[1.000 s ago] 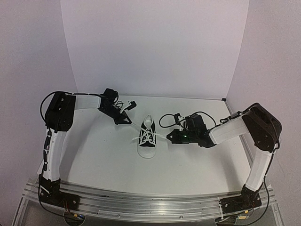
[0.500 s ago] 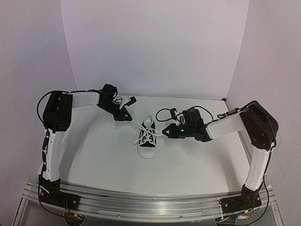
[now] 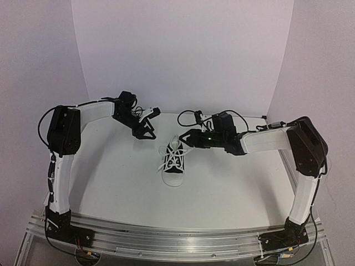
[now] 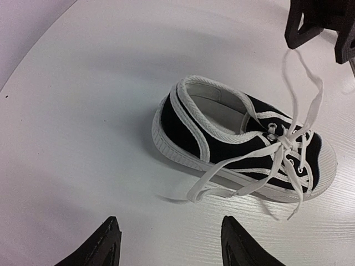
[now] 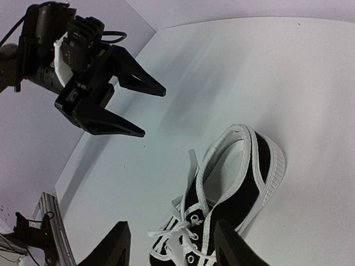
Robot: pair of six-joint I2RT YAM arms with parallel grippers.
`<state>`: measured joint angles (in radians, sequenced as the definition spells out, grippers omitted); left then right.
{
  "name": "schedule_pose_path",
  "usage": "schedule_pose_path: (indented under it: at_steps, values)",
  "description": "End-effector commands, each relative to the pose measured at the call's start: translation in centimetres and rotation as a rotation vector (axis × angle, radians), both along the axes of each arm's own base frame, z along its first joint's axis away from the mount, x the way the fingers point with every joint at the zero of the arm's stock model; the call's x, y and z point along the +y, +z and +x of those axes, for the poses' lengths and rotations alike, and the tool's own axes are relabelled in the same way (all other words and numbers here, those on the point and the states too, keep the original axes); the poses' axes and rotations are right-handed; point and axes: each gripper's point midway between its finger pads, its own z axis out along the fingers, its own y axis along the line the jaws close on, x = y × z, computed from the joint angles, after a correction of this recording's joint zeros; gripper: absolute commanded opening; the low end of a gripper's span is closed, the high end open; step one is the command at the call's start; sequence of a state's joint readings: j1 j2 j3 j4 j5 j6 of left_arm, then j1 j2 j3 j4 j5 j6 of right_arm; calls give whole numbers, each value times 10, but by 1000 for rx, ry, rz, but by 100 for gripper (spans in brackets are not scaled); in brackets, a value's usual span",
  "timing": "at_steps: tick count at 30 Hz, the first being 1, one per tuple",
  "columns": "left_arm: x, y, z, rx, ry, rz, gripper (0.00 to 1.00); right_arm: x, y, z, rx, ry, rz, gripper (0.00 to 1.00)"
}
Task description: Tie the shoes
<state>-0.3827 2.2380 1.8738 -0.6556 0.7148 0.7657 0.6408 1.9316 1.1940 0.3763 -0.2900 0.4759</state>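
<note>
1. top view: the shoe (image 3: 173,162) sits on the worktop (image 3: 111,183) between the two arms. its long axis runs back to front, with the white toe toward the arm bases and the heel toward the back wall. the left gripper (image 3: 145,131) hangs off the shoe's back left, apart from it, with its jaws spread and nothing in them. the right gripper (image 3: 185,139) is the nearer one, just beside the heel end, and its jaws are parted too.
2. left wrist view: this arm's own fingers (image 4: 108,246) stand wide apart and empty. the shoe lies ahead and to the right, side on, with its heel the closer end. the laces (image 4: 284,139) gather in a knot over the tongue. one loop rises to the right gripper's finger at the top right, but i cannot tell whether it is hooked there or only touching. a loose end trails on the worktop beside the sole.
3. right wrist view: this arm's fingers (image 5: 117,246) are apart with nothing between them. the laced front of the shoe lies just below them, and the heel points away to the right. the left gripper shows beyond, open.
4. judgement: the right arm is just letting go, and the next move to the laces is the left arm's. the left arm will have to come in across the shoe's side.
</note>
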Motion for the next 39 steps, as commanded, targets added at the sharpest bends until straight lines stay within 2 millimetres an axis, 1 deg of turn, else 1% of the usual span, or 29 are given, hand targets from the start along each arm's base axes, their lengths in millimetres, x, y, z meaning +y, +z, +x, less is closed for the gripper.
schedule_pose_path:
  at_steps: [1, 3, 4, 6, 7, 8, 10, 13, 17, 19, 20, 24, 28, 33, 35, 37, 39]
  values:
    - [-20, 56, -44, -32, -150, -63, 52, 0, 30, 8, -51, -42, 22, 67]
    - [-39, 49, -80, 22, -236, -65, 44, -5, 38, 12, -57, -74, 29, 72]
    - [-46, 41, -96, 44, -269, -57, 42, -11, 39, 14, -51, -97, 32, 73]
    - [-59, 24, -121, 71, -320, -44, 44, -21, 40, 17, -35, -139, 32, 73]
    - [-63, 19, -126, 70, -332, -45, 47, -26, 39, 16, -31, -153, 24, 73]
    - [-67, 16, -127, 60, -333, -48, 49, -29, 37, 14, -26, -162, 13, 73]
    - [-73, 12, -121, 22, -327, -51, 51, -33, 31, 9, -12, -160, -2, 71]
    - [-80, 7, -107, -31, -323, -41, 47, -35, 23, 2, 16, -152, -1, 67]
    - [-85, -7, -101, -79, -341, -7, 42, -36, 17, -2, 33, -147, -5, 61]
    - [-84, -15, -99, -91, -338, 18, 37, -37, 17, -3, 32, -146, -6, 60]
    - [-83, -17, -98, -97, -338, 27, 37, -37, 18, -3, 29, -145, -7, 60]
    - [-82, -22, -99, -108, -343, 37, 39, -37, 18, -4, 23, -138, -9, 59]
    - [-87, -33, -99, -111, -346, 48, 39, -34, 19, -3, 24, -125, -3, 59]
    - [-88, -42, -89, -154, -324, 80, 37, -34, 20, -5, 22, -118, -2, 58]
    - [-86, -46, -87, -166, -318, 93, 32, -35, 20, -6, 21, -119, -4, 57]
    - [-88, -48, -85, -174, -312, 95, 24, -36, 19, -7, 23, -121, -5, 57]
    - [-89, -48, -83, -174, -304, 89, 13, -35, 19, -7, 24, -118, -1, 56]
